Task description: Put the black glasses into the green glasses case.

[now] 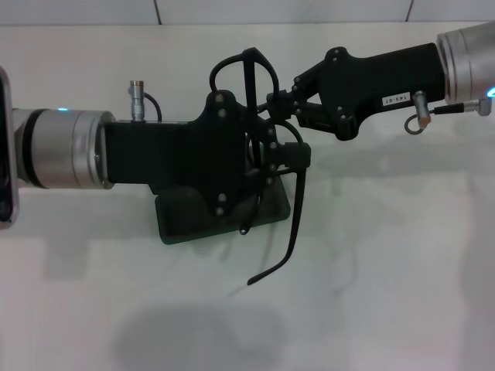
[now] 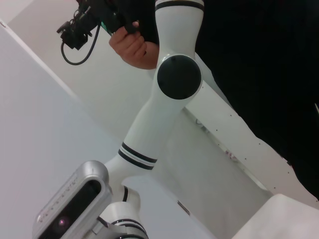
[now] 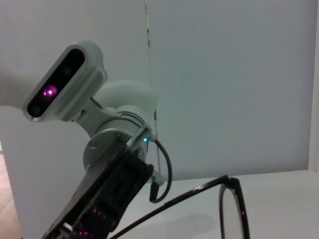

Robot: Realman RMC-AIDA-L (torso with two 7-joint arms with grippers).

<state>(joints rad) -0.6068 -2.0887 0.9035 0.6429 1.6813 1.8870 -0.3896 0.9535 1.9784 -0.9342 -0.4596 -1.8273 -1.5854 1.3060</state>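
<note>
The black glasses (image 1: 296, 209) are held up in the air at mid-table with their temples open; one long temple hangs down toward the table. My right gripper (image 1: 271, 100) reaches in from the upper right and is shut on the frame beside a lens. My left gripper (image 1: 271, 154) comes in from the left at the same height and meets the glasses near the hinge. The green glasses case (image 1: 174, 224) lies on the table right below the left gripper, which hides most of it. The right wrist view shows a lens rim and temple of the glasses (image 3: 227, 180).
The white table (image 1: 402, 270) spreads around the case. In the right wrist view the left arm's wrist camera (image 3: 65, 79) is close by. The left wrist view shows my white arm (image 2: 174, 79) and a person's hand (image 2: 132, 47) behind.
</note>
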